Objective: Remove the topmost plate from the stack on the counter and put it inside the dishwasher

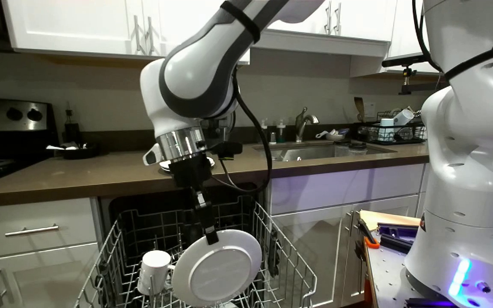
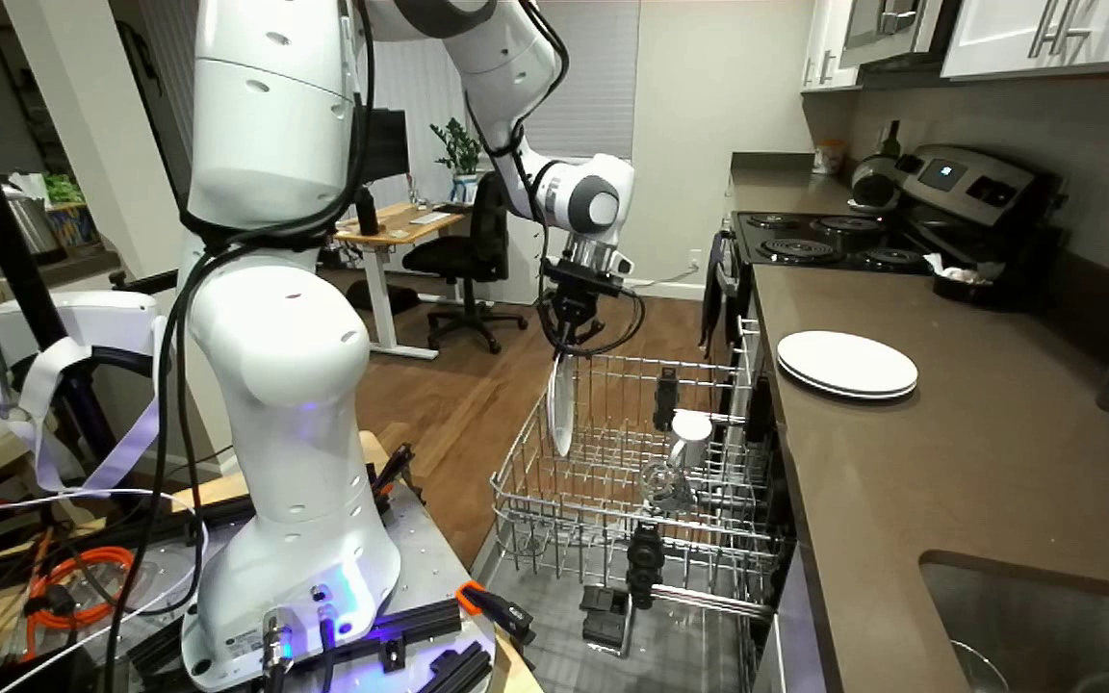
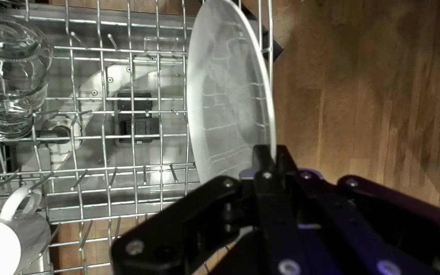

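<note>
The tool (image 3: 272,154) pinches the rim of the white dinner plate (image 1: 218,271), which slants steeply below it, near the outer side of the dishwasher rack (image 3: 158,52). Whether tines (image 3: 113,42) support its lower edge is unclear; released without that support, it could slide or topple.

Plate (image 1: 220,273) smooth, glossy; dishwasher rack (image 3: 160,167) metal wire.

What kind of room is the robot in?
It looks like a kitchen, probably in someone's home, though I can't be sure of that part. You can tell from the stove with round burners, the sink and the open dishwasher.
</note>
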### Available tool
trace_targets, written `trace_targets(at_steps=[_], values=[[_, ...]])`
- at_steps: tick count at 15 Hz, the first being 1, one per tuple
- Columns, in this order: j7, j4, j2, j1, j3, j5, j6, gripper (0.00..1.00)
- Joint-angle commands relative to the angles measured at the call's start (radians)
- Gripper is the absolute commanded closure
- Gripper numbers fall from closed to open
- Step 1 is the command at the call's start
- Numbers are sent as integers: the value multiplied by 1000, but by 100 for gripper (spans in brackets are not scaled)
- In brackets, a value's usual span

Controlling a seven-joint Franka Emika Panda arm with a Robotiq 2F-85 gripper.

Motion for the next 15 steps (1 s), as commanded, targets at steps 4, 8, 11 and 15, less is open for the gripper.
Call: trace_targets(at_steps=[4, 8, 11, 15], values=[[-67, 112, 85, -41, 23, 34, -74, 95], [-49, 159, 132, -57, 26, 50, -93, 95], [-44, 178, 157, -62, 29, 56, -90, 95], [-41, 190, 184, -58, 32, 42, -75, 95]])
